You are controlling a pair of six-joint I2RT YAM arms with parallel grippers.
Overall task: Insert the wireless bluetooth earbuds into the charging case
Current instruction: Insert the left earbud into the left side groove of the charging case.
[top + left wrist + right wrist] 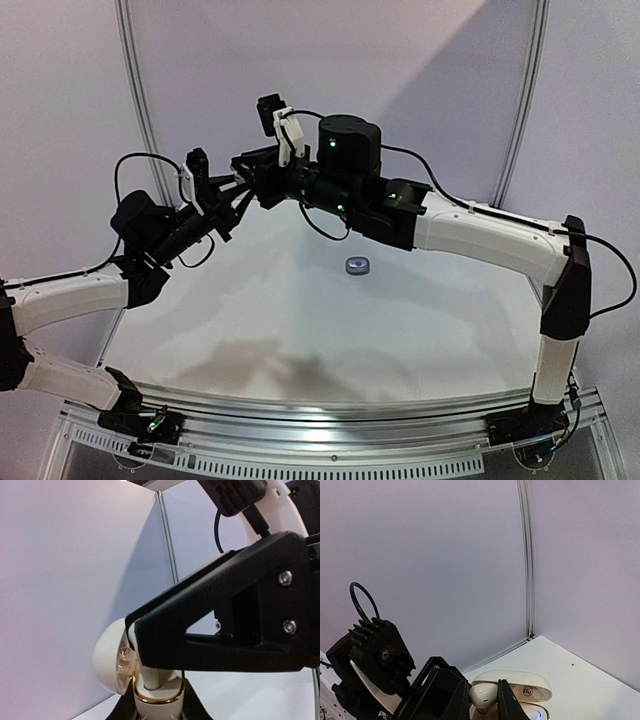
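Observation:
My left gripper (157,711) is shut on a white charging case (159,704) with a gold rim, holding it up off the table. The case's lid (107,660) stands open to the left. My right gripper (485,702) is shut on a white earbud (485,694), with one black finger on each side. In the left wrist view the earbud's stem (150,677) reaches down into the case's opening, under the right gripper's black finger (200,635). In the top view the left gripper (230,203) and right gripper (250,180) meet high above the far left of the table.
A small dark grey round case (357,266) lies on the white table (300,320) near its middle. Pale walls with a corner rail (529,580) enclose the far side. Cables loop around both wrists.

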